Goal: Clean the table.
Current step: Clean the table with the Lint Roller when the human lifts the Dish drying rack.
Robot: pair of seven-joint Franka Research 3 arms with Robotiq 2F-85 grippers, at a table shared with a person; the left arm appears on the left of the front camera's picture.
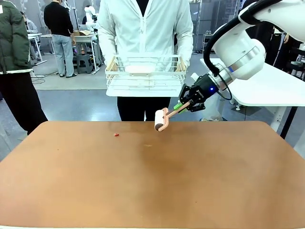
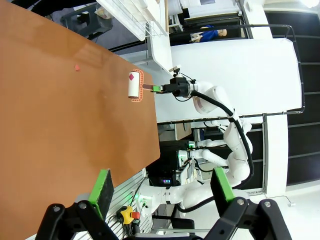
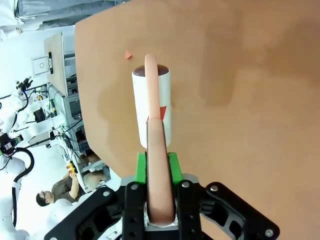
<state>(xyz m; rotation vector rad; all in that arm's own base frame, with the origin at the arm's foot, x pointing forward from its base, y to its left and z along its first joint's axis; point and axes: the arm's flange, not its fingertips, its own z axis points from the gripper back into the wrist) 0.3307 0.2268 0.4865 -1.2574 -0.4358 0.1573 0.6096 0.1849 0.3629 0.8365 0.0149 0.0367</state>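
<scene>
Reddish-brown table (image 1: 152,191) spans the whole near ground and is almost bare, with one red scrap (image 1: 116,135) on it toward the far edge. Right fingers (image 1: 178,106) are clamped tight on the pink handle of a lint roller (image 1: 160,123). The roll points down and to the left, to the right of the scrap and slightly farther back. It's low over the table, can't tell if it touches.

Gripping the handle end makes sense, I think — it keeps the fingers off the surface and would let the roll lie flat for a sweep. Left fingers (image 2: 104,187) are spread wide and empty, well back from the scrap on the near side.

Room: open table between roll and scrap, nothing to dodge. Far edge is close behind the scrap — a person holding a basket (image 1: 145,71) stands just beyond it.
</scene>
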